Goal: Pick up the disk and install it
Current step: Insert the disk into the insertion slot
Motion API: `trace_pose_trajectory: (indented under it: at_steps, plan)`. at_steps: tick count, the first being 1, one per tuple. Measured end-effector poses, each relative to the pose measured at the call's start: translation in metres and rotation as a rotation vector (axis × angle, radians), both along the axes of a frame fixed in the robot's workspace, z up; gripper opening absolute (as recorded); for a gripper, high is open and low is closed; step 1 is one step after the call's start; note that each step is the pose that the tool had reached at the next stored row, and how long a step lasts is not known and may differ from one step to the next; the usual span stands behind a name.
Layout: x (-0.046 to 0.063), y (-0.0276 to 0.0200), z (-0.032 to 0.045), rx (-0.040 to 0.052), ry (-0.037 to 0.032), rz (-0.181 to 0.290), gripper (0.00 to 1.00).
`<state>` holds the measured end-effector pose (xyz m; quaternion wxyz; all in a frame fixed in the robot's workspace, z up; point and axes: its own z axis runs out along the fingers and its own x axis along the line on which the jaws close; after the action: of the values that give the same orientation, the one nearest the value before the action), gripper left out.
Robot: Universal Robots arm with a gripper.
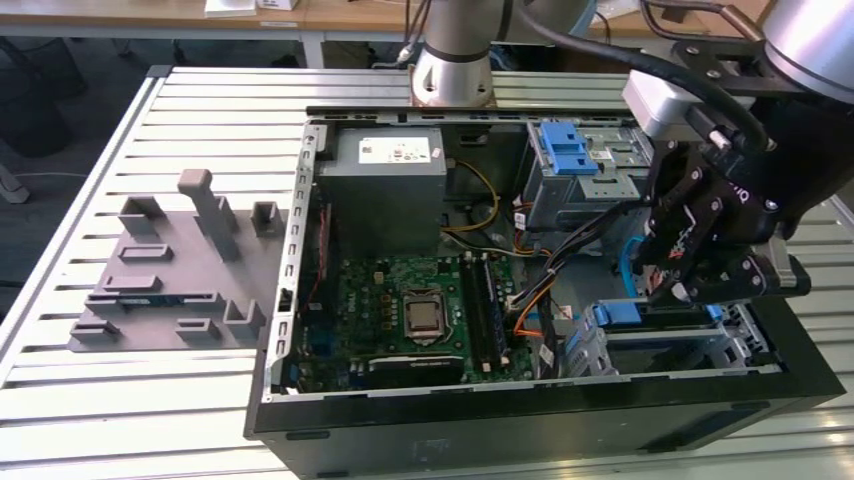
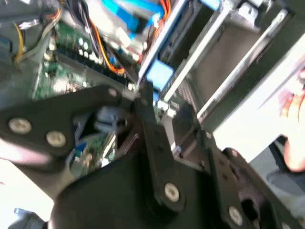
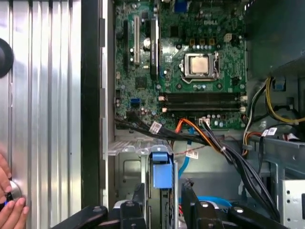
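the disk (image 3: pixel 160 168) sits straight ahead of the gripper (image 3: pixel 163 187), edge-on in the drive cage (image 3: pixel 125 167) at a corner of the computer case (image 1: pixel 534 420), its long axis running away along my approach line. i see a blue plastic end tab over a thin grey body. i cannot tell whether the gripper is clamped on it or free.

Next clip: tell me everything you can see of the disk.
The flat silver-grey disk with blue plastic rails is seen edge-on: a narrow grey side and a blue end tab. It appears slotted upright into the silver metal cage at a corner of the open black computer case, directly under the black pincer. Its label is hidden.
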<state>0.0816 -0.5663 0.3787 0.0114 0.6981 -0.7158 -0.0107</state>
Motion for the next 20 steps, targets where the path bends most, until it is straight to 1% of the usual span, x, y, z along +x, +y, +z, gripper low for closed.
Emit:
trace_pose_trajectory:
  at_steps: [4,6,7,9,10,11,12,20]
  plan:
    - [0.000,0.0000,-0.0032,0.0000,0.0000,0.000,0.42]
    - [0.000,0.0000,-0.0047,0.0000,0.0000,0.000,0.30]
    - [0.000,0.0000,-0.0055,0.0000,0.0000,0.000,0.30]
    - [0.000,0.0000,-0.0070,0.0000,0.0000,0.000,0.18]
    - [0.000,0.0000,-0.0078,0.0000,0.0000,0.000,0.18]
    - [0.000,0.0000,-0.0085,0.0000,0.0000,0.000,0.12]
    - [0.000,0.0000,-0.0092,0.0000,-0.0001,0.000,0.11]
    - [0.000,0.0000,-0.0147,0.0000,0.0000,0.000,0.11]
